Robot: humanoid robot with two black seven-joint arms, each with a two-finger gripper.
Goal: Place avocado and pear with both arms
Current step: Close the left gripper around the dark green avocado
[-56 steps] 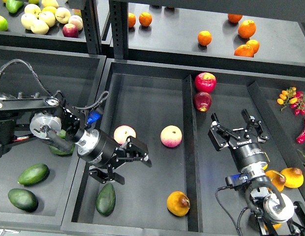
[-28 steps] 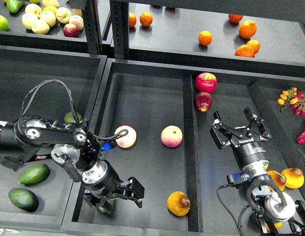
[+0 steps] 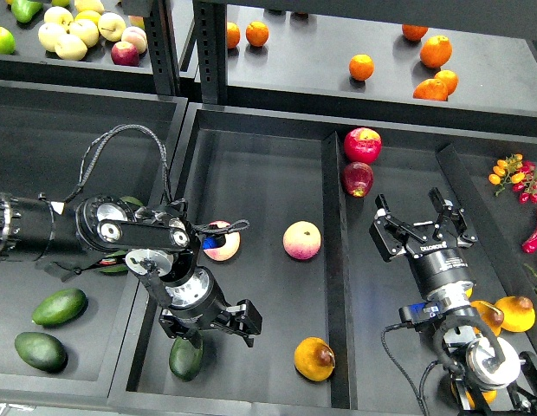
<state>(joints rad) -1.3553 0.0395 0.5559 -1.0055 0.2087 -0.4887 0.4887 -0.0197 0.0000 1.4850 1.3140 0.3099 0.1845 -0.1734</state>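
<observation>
Both arms' fingers spread wide; left gripper (image 3: 208, 328) has lowered toward the avocado (image 3: 185, 357).

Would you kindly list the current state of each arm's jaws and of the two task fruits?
Left gripper: jaws spread, poised just above the avocado, not closed on it.
Right gripper: jaws open, empty.
Avocado: lying on the tray floor, partly hidden by the left gripper.
Pear: resting on the tray floor, untouched.
</observation>
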